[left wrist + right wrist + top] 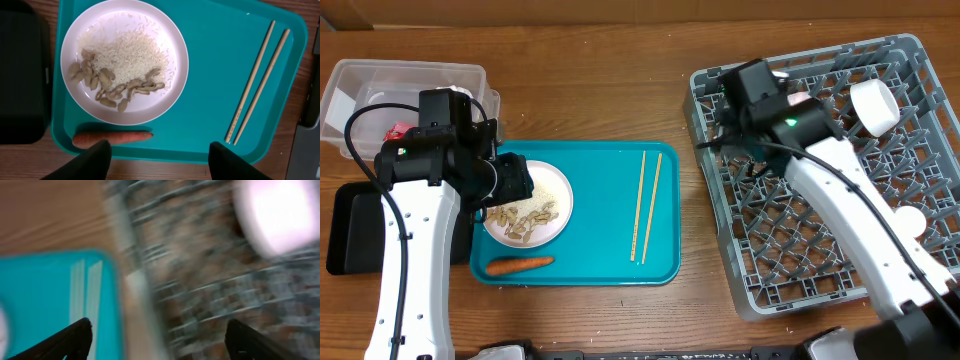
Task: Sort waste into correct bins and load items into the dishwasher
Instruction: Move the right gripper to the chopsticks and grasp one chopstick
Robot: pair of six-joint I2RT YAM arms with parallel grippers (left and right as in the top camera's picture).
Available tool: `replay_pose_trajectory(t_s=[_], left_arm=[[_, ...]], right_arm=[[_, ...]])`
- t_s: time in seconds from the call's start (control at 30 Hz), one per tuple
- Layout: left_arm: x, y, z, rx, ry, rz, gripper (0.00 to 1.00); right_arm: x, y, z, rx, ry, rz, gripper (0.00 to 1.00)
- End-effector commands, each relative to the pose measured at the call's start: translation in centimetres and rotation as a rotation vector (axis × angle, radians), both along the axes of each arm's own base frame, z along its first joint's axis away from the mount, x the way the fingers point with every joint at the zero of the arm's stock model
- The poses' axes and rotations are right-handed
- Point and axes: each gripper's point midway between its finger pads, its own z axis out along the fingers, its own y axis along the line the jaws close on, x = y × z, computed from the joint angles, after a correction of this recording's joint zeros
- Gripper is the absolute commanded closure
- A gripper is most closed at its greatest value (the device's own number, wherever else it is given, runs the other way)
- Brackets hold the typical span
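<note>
left gripper spread wide, empty, hanging at bottom of frame near the carrot, holding still | plate with rice upper left | chopsticks right side of teal tray | right gripper gaping, nothing in it, view's blurry, by dish rack edge

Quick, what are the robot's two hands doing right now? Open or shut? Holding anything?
Left gripper: open, holding nothing.
Right gripper: open, holding nothing, though its view is blurred.
</note>
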Motion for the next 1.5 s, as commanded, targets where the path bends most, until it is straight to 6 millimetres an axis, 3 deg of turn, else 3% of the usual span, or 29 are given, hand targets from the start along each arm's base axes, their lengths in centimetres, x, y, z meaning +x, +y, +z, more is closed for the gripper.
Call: replay_pose_trajectory(t_s=[0.0,0.23,0.4,0.53,0.67,0.73,1.13,1.27,1.47], left_arm=[[0.0,-0.1,-0.2,0.005,0.006,-0.005,0.35],[0.0,-0.1,-0.2,0.005,0.006,-0.005,0.34],[0.0,-0.2,-0.2,0.005,0.006,-0.005,0.34],[0.0,-0.1,-0.2,0.005,0.006,-0.005,0.34],[0.0,-0.1,-0.2,0.005,0.006,-0.005,0.33],[0.0,-0.1,-0.2,0.005,0.006,-0.005,0.33],[0.0,-0.2,-0.2,0.005,0.007,-0.005,0.33],[0.0,-0.2,-0.2,0.005,0.008,-0.005,0.33],[0.0,-0.2,-0.2,0.005,0.009,-0.005,0.33]], right_arm=[[-3.3,6.9,0.3,0.325,0.148,0.253,0.13],[-5.2,9.9,-4.1,0.287,0.273,0.276,0.18],[-6.1,11.5,-8.4,0.183,0.352,0.196,0.21],[-6.5,11.9,-11.1,0.121,0.395,0.103,0.22],[-6.4,12.4,-13.5,0.100,0.428,0.045,0.31],[-6.5,12.4,-14.3,0.094,0.444,0.021,0.37],[-7.8,12.9,-18.6,0.029,0.527,0.026,0.40],[-7.8,12.9,-19.2,0.023,0.534,0.000,0.44],[-7.5,12.6,-19.4,0.006,0.520,-0.020,0.59]])
